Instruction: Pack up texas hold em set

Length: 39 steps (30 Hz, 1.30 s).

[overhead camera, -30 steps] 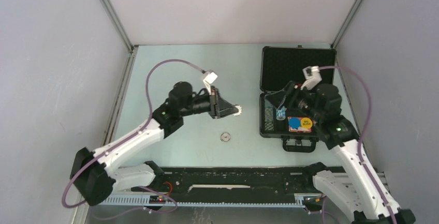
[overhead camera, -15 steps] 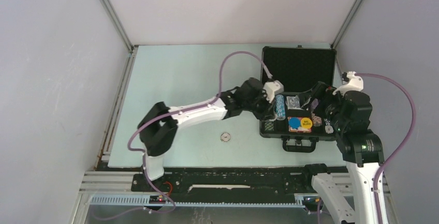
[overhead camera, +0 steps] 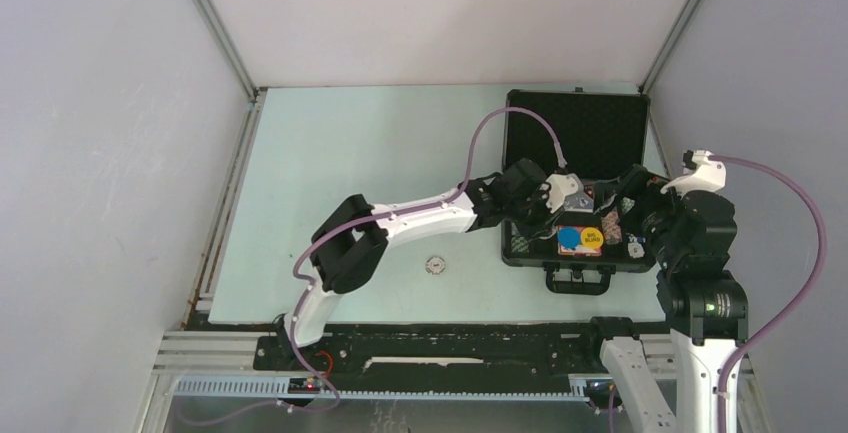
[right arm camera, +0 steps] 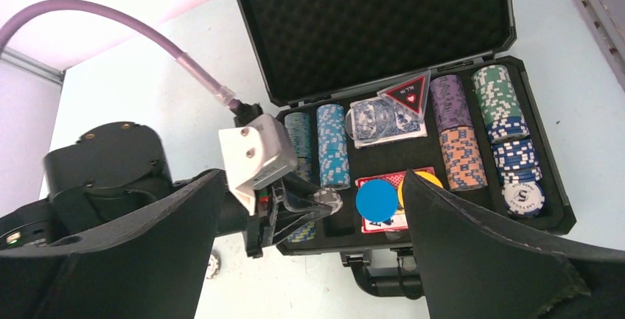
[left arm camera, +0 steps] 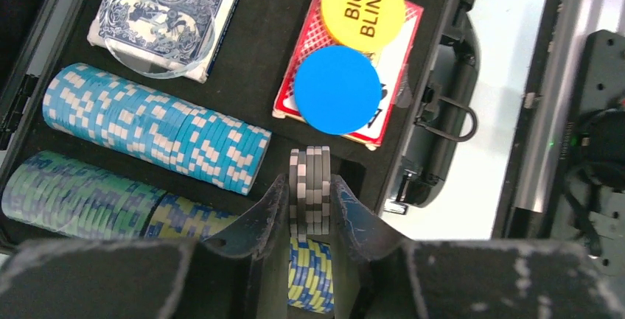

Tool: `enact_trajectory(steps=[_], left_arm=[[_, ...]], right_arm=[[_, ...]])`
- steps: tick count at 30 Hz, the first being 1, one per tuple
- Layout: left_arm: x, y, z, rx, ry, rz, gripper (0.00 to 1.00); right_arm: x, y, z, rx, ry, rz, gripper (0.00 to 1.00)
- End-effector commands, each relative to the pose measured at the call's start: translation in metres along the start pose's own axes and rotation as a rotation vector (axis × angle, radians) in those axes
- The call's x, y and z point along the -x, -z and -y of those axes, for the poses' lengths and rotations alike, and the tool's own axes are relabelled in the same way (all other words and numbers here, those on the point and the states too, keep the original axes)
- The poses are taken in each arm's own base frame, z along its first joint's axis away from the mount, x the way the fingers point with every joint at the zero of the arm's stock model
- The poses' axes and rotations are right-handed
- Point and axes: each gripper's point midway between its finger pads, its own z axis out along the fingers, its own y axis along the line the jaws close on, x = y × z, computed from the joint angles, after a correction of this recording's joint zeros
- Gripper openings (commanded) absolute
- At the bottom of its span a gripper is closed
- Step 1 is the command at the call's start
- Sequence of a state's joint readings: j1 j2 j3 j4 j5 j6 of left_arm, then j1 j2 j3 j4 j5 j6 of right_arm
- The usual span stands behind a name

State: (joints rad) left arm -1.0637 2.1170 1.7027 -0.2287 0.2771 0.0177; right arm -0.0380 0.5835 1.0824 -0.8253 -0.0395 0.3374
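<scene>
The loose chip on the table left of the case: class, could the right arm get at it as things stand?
Probably not easily. The loose chip lies beyond the case, and the left arm, left gripper shut on grey chips, stretches across between it and the open right gripper.

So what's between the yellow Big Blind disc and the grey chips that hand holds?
A plain blue disc, lying on the red card deck; the left wrist view shows it, beyond the grey chips in the left hand.

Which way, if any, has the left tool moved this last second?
Yes: the left tool swung right, from over the table left of the case to the case's front-left slots, gripping grey chips.
</scene>
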Motion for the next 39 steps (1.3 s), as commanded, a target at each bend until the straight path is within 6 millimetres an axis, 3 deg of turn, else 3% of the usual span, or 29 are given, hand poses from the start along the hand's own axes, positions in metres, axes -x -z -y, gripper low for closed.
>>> enact_trajectory(steps=[1,8,23,30,35,39], left_arm=[[0.021,-0.003,-0.013,0.037,-0.104,0.042,0.05],[0.013,-0.013,-0.028,0.109,-0.14,0.037,0.08],[0.006,-0.015,-0.036,0.155,-0.157,0.03,0.36],[0.004,-0.017,-0.038,0.164,-0.166,0.027,0.37],[0.012,-0.008,-0.032,0.145,-0.157,0.05,0.41],[0.028,0.012,-0.021,0.125,-0.137,0.101,0.48]], right_arm=[[0.018,0.005,-0.01,0.041,0.034,0.05,1.0],[0.024,0.012,-0.011,0.047,0.041,0.081,1.0],[0.018,0.011,-0.02,0.095,0.037,0.051,0.99],[0.016,0.014,-0.026,0.14,0.043,0.06,0.99],[0.014,0.013,-0.028,0.151,0.041,0.047,0.98],[0.013,0.014,-0.029,0.154,0.031,0.046,0.99]])
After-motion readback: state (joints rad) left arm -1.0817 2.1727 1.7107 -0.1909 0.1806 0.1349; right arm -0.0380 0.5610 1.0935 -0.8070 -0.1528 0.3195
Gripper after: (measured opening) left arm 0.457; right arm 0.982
